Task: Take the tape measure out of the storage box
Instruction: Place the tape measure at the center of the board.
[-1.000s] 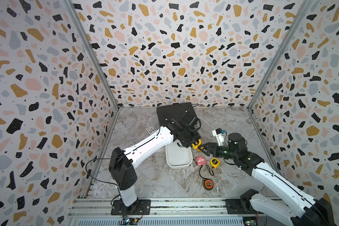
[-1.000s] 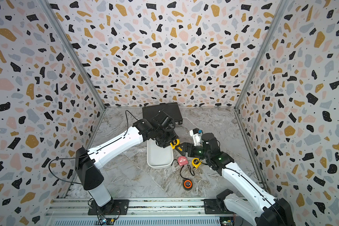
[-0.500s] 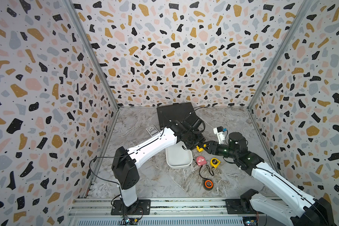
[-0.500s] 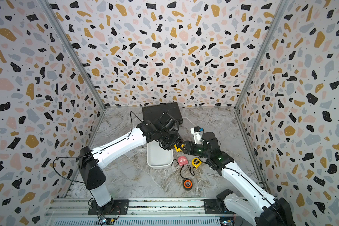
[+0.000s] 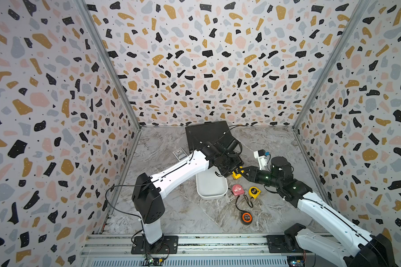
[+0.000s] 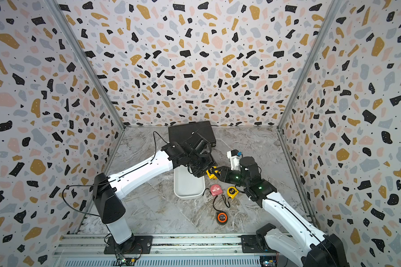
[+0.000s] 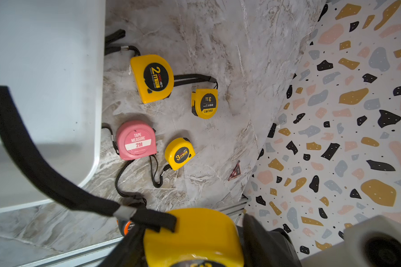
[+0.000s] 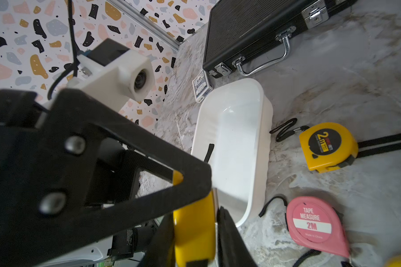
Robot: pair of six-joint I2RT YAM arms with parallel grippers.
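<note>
Tape measure [image 8: 195, 222]: rigid, smooth, probably hefty; right fingers [image 8: 232, 245] pinching its flat faces, the surest hold; left fingers [image 8: 91, 185] alongside, grip unclear.

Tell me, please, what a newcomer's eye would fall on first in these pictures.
The two arms meet beside the white storage box, with a yellow tape measure clamped in the right arm's jaws. A pink tape measure and other loose ones lie beside the box, and a black briefcase sits at the back.
</note>
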